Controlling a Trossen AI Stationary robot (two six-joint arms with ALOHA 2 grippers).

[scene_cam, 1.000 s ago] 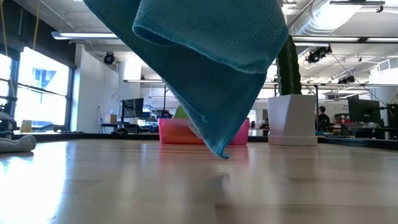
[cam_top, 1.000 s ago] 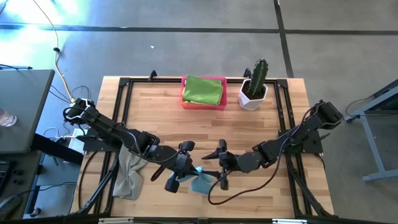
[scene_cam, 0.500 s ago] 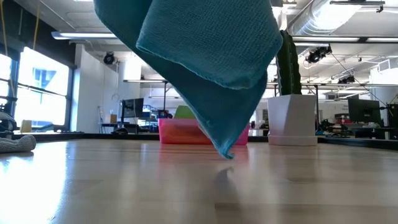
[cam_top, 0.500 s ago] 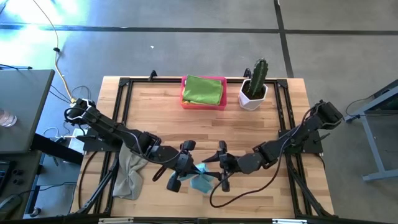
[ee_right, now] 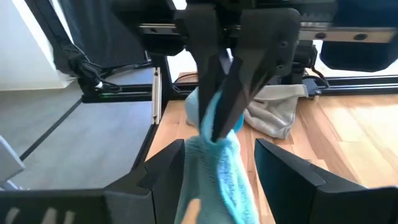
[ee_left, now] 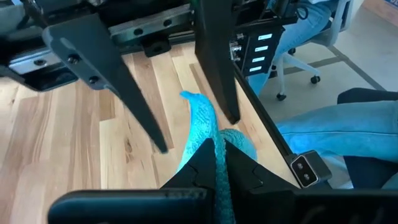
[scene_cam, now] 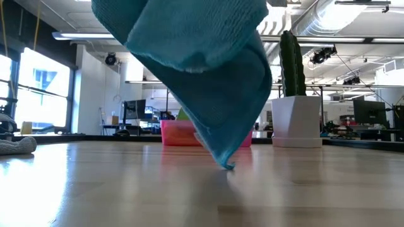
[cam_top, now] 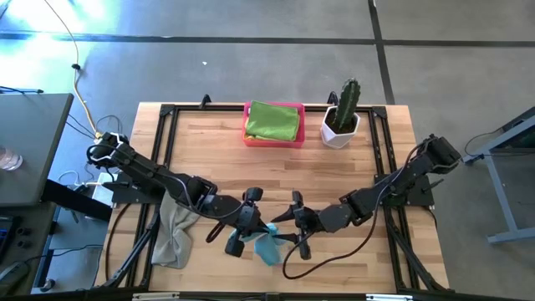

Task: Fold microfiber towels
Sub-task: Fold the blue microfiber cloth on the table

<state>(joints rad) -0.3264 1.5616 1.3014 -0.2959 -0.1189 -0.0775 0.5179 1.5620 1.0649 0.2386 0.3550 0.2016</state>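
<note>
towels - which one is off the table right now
The light blue towel, hanging between both grippers at the table's front edge. The green towel sits in the pink tray; the grey towel droops over the left side.

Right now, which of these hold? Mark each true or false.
1. The left gripper is shut on the blue towel. True.
2. The right gripper has its jaws apart around the towel. True.
3. The pink tray holds a yellow cloth. False: a green towel lies in it.
4. The cactus pot stands left of the tray. False: right of it.
5. The grey towel lies folded mid-table. False: crumpled at the left edge.
</note>
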